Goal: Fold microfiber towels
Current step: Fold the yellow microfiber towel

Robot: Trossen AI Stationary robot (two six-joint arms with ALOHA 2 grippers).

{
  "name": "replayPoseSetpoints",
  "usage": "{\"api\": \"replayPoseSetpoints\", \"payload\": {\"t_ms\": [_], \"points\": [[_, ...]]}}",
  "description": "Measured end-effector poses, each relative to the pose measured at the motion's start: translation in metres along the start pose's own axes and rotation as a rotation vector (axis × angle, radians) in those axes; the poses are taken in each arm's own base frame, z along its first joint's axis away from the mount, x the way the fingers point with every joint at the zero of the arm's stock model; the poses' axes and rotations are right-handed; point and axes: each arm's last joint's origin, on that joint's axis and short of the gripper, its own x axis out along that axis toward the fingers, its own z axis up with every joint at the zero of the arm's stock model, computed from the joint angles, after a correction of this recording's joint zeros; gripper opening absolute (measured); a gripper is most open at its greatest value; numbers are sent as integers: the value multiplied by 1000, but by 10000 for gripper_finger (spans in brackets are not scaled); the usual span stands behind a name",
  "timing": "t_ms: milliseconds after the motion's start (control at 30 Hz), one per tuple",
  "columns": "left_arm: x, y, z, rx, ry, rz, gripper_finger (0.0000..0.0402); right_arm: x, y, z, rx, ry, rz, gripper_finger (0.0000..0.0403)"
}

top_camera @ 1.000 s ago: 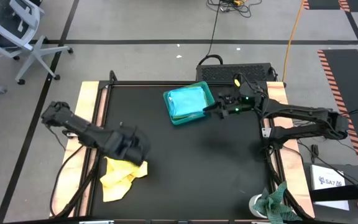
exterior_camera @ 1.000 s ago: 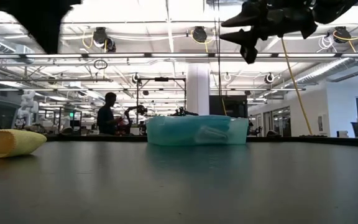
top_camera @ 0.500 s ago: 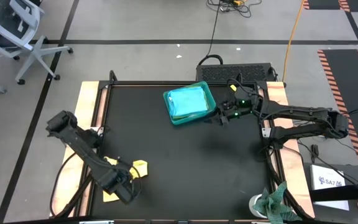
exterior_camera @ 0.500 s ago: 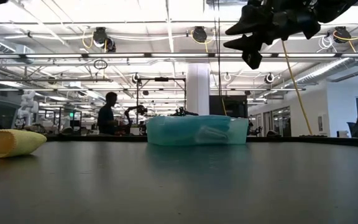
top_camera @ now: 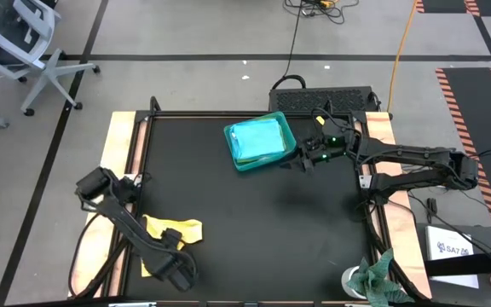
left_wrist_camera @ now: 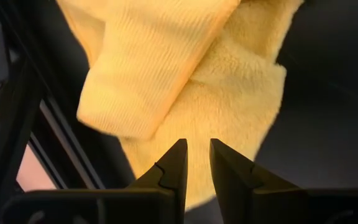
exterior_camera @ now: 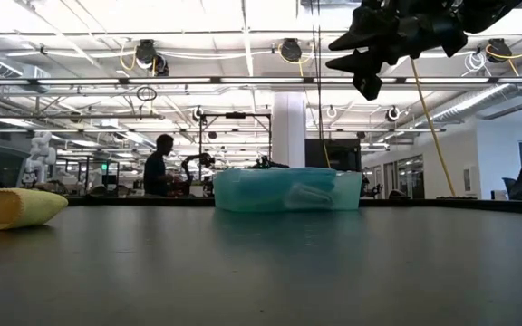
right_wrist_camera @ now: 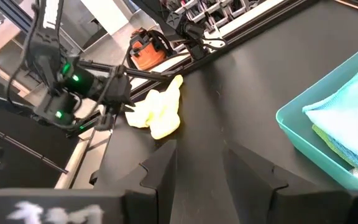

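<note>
left hand [left_wrist_camera: 196, 163] narrowly parted (empty) above yellow towel [left_wrist_camera: 185, 81] | right hand [right_wrist_camera: 199, 163] partly open, raised

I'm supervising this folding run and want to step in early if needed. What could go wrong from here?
1. The yellow towel lies bunched near the table's left edge; a grab there may catch several layers, or the left claw may hit the frame.
2. The left claw's narrow gap may only pinch loose pile and slip.
3. The right claw hovers beside the teal tray; a careless move could nudge it.
</note>
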Motion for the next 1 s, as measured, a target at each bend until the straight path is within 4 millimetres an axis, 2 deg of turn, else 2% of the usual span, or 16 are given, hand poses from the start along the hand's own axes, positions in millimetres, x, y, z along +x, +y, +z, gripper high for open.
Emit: {"api": "replayPoseSetpoints", "payload": {"t_ms": [267, 533, 1000], "points": [[23, -12, 3, 24, -44, 111, 72, 0, 0, 0, 9, 0, 0, 121], [21, -7, 12, 51, -85, 186, 72, 0, 0, 0, 31, -1, -2, 121], [22, -9, 11, 97, -107, 155, 72, 0, 0, 0, 35, -3, -4, 121]]}}
